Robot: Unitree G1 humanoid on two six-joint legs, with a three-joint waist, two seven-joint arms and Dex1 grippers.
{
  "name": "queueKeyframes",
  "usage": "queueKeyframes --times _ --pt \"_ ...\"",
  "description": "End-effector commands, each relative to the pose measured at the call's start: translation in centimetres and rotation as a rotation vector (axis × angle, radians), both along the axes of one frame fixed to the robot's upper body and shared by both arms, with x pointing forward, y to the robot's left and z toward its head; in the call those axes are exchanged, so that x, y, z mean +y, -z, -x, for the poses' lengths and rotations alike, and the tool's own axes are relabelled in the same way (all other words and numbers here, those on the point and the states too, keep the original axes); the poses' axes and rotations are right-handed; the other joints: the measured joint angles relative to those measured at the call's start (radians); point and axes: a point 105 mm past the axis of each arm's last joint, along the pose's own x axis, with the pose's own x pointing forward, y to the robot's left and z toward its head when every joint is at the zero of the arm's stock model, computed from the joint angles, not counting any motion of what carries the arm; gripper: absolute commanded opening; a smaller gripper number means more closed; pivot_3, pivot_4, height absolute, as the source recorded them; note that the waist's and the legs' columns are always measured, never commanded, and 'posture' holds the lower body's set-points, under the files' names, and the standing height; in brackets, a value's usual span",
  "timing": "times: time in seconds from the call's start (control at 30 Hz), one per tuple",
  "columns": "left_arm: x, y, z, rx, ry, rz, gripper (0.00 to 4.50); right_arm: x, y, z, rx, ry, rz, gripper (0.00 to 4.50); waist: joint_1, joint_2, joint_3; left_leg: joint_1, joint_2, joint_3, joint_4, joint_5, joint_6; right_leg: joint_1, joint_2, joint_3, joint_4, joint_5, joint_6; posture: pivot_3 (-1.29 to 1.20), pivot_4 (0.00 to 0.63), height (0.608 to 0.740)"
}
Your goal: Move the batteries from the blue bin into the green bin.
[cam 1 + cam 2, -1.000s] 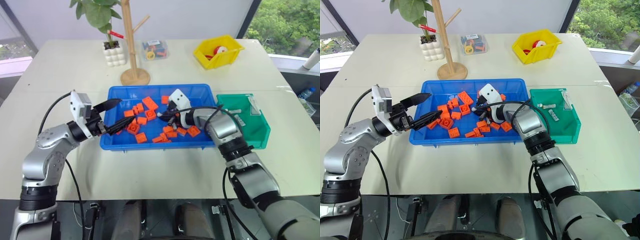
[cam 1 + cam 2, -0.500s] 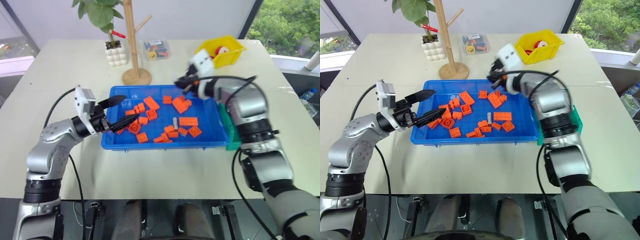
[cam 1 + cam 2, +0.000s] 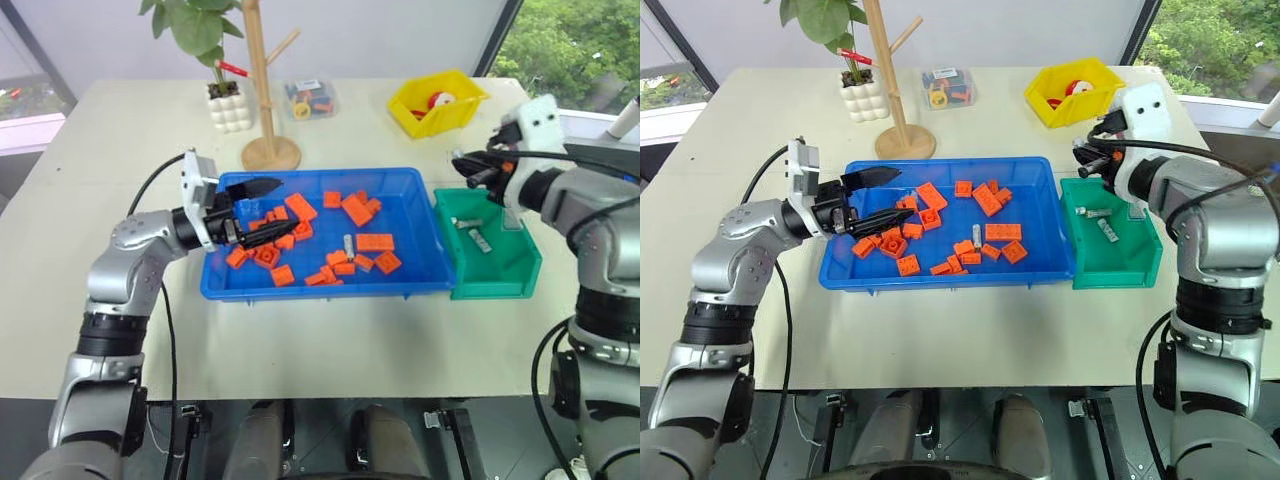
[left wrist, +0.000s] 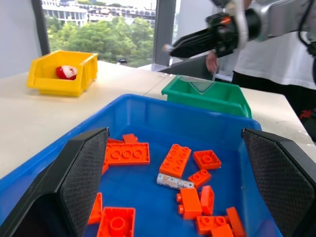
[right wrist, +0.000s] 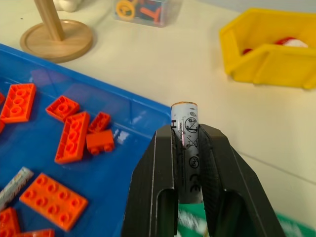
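The blue bin (image 3: 320,292) lies mid-table with orange bricks (image 3: 358,210) in it and one battery (image 3: 349,243) among them, also seen as a silvery cylinder (image 4: 173,181) in the left wrist view. To its right stands the green bin (image 3: 500,277) with two batteries (image 3: 467,224) inside. My right gripper (image 3: 458,160) hovers above the green bin's far left corner, shut on a battery (image 5: 186,143) that lies lengthwise between its fingers. My left gripper (image 3: 270,208) stands open over the blue bin's left end, holding nothing.
A yellow bin (image 3: 440,105), a clear box (image 3: 308,98), a wooden stand (image 3: 270,150) and a potted plant (image 3: 229,108) stand along the far side of the table. A person in a white shirt (image 4: 276,49) stands beyond the table.
My right gripper rose out of the blue bin and swung right to above the green bin, carrying a battery. My left gripper shifted slightly right over the blue bin's left end.
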Motion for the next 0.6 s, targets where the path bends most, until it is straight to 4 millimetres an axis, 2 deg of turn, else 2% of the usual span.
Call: queueKeyframes --times 0.03,0.2,0.4,0.43,0.47,0.6 --pt "-0.4 -0.4 -0.2 -0.031 0.033 -0.015 4.5 -0.9 -0.7 1.5 -0.03 0.046 0.003 0.09 0.0 0.0 0.0 0.0 0.0 0.0 0.0 0.0 0.0 0.0 0.0 0.0 0.0 0.0 0.0 0.0 0.15 0.739" --pt "-0.5 -0.2 -0.8 -0.028 0.041 -0.016 4.5 -1.9 0.7 2.9 0.021 0.088 0.014 0.09 0.0 0.0 0.0 0.0 0.0 0.0 0.0 0.0 0.0 0.0 0.0 0.0 0.0 0.0 0.0 0.0 0.15 0.739" --pt "-0.7 -0.1 -0.9 -0.028 0.045 -0.007 4.5 -3.5 2.7 3.4 0.074 0.138 0.013 0.09 0.0 0.0 0.0 0.0 0.0 0.0 0.0 0.0 0.0 0.0 0.0 0.0 0.0 0.0 0.0 0.0 0.15 0.739" --pt "-0.6 -0.1 -0.9 -0.029 0.042 -0.006 4.5 -3.7 2.9 3.4 0.08 0.139 0.013 1.13 0.0 0.0 0.0 0.0 0.0 0.0 0.0 0.0 0.0 0.0 0.0 0.0 0.0 0.0 0.0 0.0 0.15 0.739" --pt "-0.5 -0.1 -0.9 -0.029 0.039 -0.005 4.5 -3.8 3.2 3.4 0.088 0.138 0.019 1.43 0.0 0.0 0.0 0.0 0.0 0.0 0.0 0.0 0.0 0.0 0.0 0.0 -0.001 0.0 0.0 0.0 0.15 0.739" --pt "0.0 -0.2 -0.6 -0.032 0.022 -0.004 4.5 -4.4 3.3 3.2 0.091 0.15 0.054 3.38 0.0 0.0 0.0 0.0 0.0 0.0 0.0 0.0 0.0 0.0 0.0 0.0 -0.001 0.0 0.0 0.0 0.15 0.739"
